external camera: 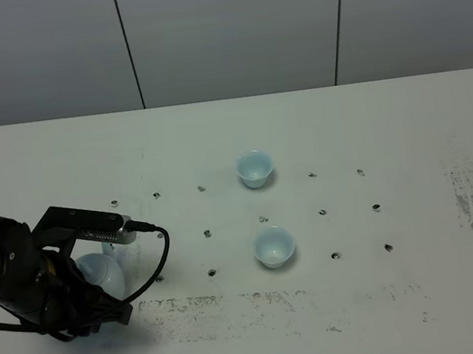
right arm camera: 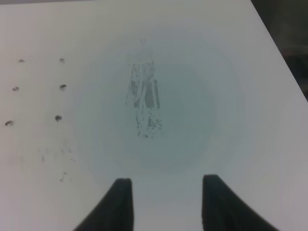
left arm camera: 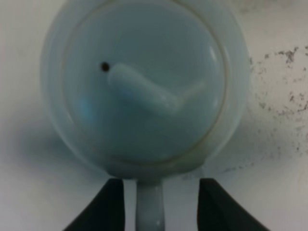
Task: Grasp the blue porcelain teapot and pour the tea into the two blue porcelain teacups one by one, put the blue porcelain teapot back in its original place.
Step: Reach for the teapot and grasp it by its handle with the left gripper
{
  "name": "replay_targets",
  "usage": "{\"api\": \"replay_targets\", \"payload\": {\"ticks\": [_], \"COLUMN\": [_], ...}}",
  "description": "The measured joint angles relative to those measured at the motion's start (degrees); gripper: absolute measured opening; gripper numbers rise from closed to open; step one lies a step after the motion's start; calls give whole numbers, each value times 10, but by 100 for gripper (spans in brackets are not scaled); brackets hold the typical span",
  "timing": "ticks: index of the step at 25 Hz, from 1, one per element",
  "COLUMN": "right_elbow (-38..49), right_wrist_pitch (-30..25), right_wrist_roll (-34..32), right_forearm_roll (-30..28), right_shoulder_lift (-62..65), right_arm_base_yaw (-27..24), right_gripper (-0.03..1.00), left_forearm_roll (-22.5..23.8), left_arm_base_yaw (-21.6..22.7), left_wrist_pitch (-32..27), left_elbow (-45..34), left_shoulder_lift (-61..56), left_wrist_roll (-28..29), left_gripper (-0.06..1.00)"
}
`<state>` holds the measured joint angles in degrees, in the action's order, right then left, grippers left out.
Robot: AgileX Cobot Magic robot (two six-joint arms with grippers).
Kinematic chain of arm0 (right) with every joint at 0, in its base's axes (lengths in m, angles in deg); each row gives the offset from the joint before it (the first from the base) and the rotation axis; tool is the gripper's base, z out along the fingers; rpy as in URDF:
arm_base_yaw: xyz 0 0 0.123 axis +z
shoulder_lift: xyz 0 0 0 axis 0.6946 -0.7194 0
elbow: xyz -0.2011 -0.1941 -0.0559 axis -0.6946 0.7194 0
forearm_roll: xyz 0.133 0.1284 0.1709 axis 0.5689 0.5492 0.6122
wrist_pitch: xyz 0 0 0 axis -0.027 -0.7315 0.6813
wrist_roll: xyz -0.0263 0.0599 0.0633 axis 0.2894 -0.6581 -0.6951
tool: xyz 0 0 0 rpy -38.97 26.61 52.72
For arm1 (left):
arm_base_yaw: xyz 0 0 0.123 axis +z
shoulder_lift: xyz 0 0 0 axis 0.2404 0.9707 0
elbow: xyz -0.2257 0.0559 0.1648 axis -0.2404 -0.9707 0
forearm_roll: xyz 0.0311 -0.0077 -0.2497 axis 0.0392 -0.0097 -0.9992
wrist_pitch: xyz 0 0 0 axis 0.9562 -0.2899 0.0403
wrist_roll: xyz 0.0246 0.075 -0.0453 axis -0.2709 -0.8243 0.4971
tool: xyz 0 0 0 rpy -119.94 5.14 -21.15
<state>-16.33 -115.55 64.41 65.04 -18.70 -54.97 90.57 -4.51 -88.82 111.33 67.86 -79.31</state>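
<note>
The left wrist view looks straight down on the blue porcelain teapot [left arm camera: 144, 130]. It sits on the white tabletop [external camera: 385, 124], near the front left corner in the high view, half hidden under the left arm. The two blue porcelain teacups [external camera: 254, 167] [external camera: 273, 246] stand well apart from it, near the middle, one behind the other.

The left end effector [left arm camera: 161, 183] is open. Its two dark fingers [left arm camera: 113, 207] stand on each side of the thin loop handle [left arm camera: 150, 211], with a little gap on both sides. It has hold of nothing yet. The right end effector [right arm camera: 167, 179] is open too, over a bare scuffed patch, with nothing in it.

The pot is hard, shiny and smooth, so it is likely slippery and would break if dropped. It is likely heavy for its size, more so with tea inside. The handle is the best place to hold. The round body hangs off to one side, so it may swing or tip, and the grip should be firm. The lid knob [left arm camera: 144, 91] shows the lid just rests on top, so it could slide off in a steep pour.
</note>
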Motion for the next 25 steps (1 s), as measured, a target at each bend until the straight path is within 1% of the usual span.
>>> {"api": "replay_targets", "payload": {"ticks": [5,10,12,14,16,17,25], "right_elbow": [0,0,0,0,0,0,0], "right_wrist_pitch": [0,0,0,0,0,0,0], "right_wrist_roll": [1,1,1,1,0,0,0], "right_forearm_roll": [0,0,0,0,0,0,0], "right_shoulder_lift": [0,0,0,0,0,0,0], "right_arm_base_yaw": [0,0,0,0,0,0,0], "right_gripper": [35,35,35,35,35,35,35], "left_forearm_roll": [0,0,0,0,1,1,0], "left_arm_base_yaw": [0,0,0,0,3,5,8], "left_wrist_pitch": [9,16,15,14,14,15,16], "left_elbow": [0,0,0,0,0,0,0], "left_shoulder_lift": [16,24,24,26,28,28,21], "left_wrist_roll": [0,0,-2,-14,-31,-37,-46], "left_gripper": [36,34,32,25,12,11,11]}}
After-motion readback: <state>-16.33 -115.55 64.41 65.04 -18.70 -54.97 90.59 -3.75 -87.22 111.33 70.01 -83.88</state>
